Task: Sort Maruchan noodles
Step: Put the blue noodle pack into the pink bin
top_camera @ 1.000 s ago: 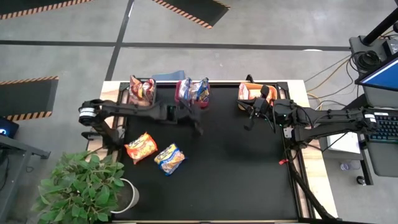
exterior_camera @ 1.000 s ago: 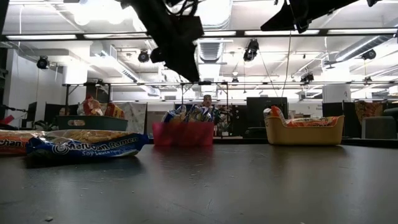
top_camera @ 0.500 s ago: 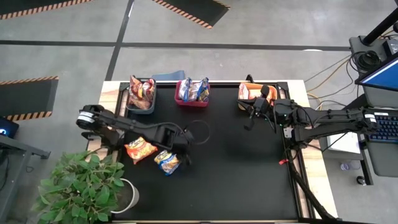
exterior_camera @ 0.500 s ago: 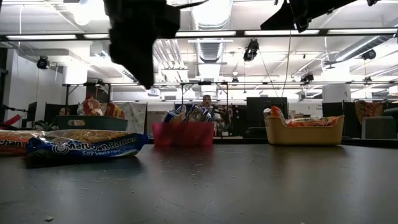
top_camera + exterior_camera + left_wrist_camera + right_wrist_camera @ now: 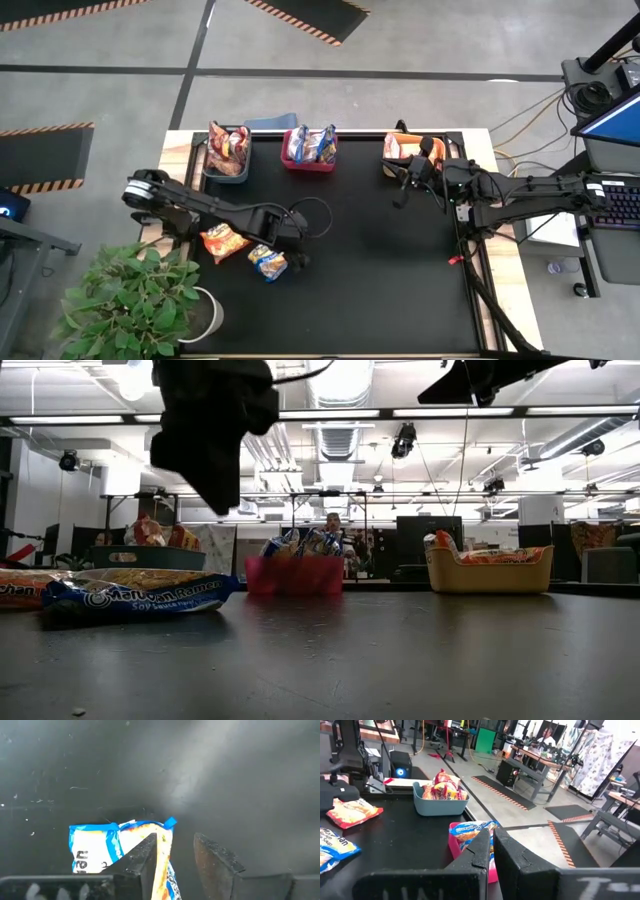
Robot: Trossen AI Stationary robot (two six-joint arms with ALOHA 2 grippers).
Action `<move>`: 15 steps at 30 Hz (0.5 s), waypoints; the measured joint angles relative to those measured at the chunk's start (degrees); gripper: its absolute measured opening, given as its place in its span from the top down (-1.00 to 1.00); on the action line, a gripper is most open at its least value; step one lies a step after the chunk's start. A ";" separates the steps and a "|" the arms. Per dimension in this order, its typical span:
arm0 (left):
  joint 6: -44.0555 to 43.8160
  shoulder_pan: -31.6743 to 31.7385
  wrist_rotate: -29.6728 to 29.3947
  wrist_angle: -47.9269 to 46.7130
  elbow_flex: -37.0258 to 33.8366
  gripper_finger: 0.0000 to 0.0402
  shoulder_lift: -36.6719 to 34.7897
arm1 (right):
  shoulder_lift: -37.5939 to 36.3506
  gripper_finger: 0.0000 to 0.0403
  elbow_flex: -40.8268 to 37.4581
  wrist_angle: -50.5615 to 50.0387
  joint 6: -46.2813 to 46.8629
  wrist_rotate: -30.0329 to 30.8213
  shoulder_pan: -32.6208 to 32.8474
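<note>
Spanning a workshop floor, black tabletop (image 5: 380, 270)

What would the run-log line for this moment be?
left tool: open above blue-and-yellow noodle packet | right tool: shut, empty, parked near orange bin | orange noodle packet: loose on table

I am looking at a grey floor (image 5: 400, 40) with striped mats (image 5: 310, 18). Long lights (image 5: 440, 412) are shining above. A green plant (image 5: 125, 300) is sitting beside my table (image 5: 400, 290).
</note>
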 joint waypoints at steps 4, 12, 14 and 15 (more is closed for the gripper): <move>-1.74 0.02 0.88 0.24 -1.42 0.35 1.99 | 0.00 0.94 0.02 0.32 -1.33 0.00 0.00; -3.01 -0.70 1.23 -0.17 -0.18 0.32 7.12 | 0.00 0.94 0.04 3.35 -3.66 0.00 0.00; -3.06 -0.77 1.48 -1.36 0.28 0.32 7.48 | 0.00 0.94 0.04 4.10 -4.23 -0.01 0.00; -3.40 -0.82 1.50 -1.95 0.46 0.32 7.53 | 0.00 0.94 0.04 4.52 -4.36 0.00 0.00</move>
